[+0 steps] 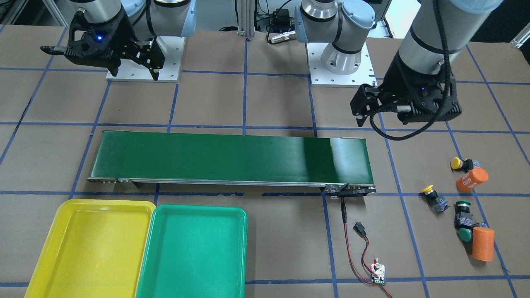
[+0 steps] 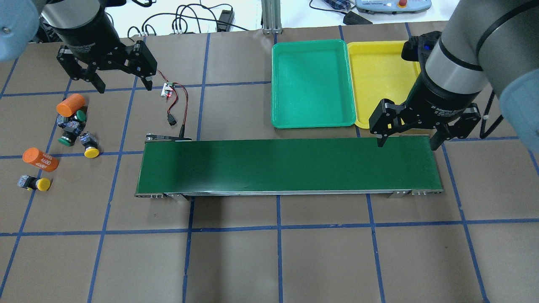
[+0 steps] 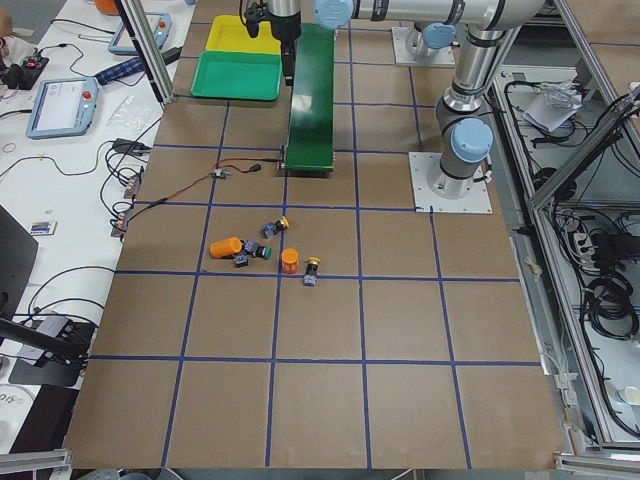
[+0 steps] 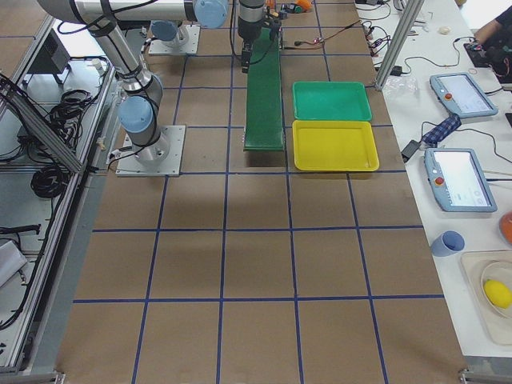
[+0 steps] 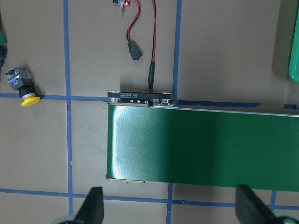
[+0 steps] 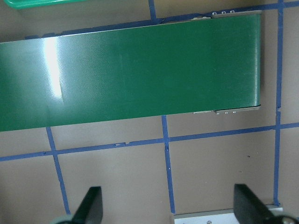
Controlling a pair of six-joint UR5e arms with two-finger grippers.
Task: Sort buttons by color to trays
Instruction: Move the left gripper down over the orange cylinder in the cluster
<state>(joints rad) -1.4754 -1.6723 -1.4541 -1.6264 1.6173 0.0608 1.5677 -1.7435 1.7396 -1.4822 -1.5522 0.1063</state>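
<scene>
Several buttons lie on the table's left end: a yellow button (image 2: 90, 150), another yellow button (image 2: 38, 184), and two green buttons (image 2: 65, 139) (image 2: 78, 115) close together. In the front view the yellow caps (image 1: 457, 163) (image 1: 428, 191) and green caps (image 1: 463, 205) (image 1: 464, 235) show at the right. The green tray (image 2: 313, 84) and yellow tray (image 2: 379, 71) sit side by side, both empty. My left gripper (image 2: 124, 87) hangs open above the table, beyond the buttons. Over the belt's right end my right gripper (image 2: 406, 144) is open. The left wrist view shows one yellow button (image 5: 23, 88).
A long dark-green conveyor belt (image 2: 286, 166) crosses the middle. Two orange cylinders (image 2: 70, 105) (image 2: 40, 159) lie among the buttons. Red and black wires with a small circuit board (image 2: 168, 90) run from the belt's left end. Blue tape lines grid the brown table.
</scene>
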